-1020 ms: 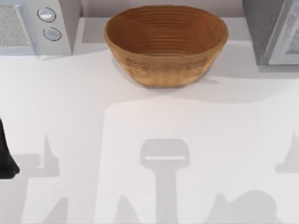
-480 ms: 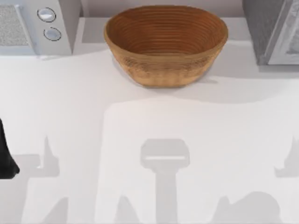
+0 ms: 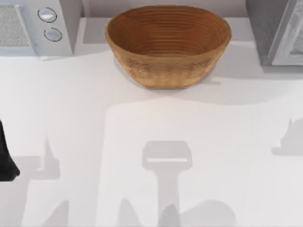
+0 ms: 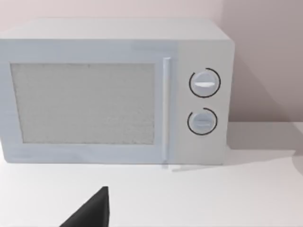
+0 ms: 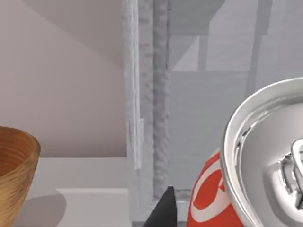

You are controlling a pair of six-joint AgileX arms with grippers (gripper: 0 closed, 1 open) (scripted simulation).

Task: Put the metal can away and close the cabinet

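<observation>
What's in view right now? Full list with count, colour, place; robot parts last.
basket: 1, brown wicker, back centre of table
microwave: 1, white, two dials, back left corner
cabinet: 1, grey, back right corner
can: 1, red and white with silver top, close in the right wrist view, before the cabinet
table: 1, white
left arm: 1, black, at the table's left edge
</observation>
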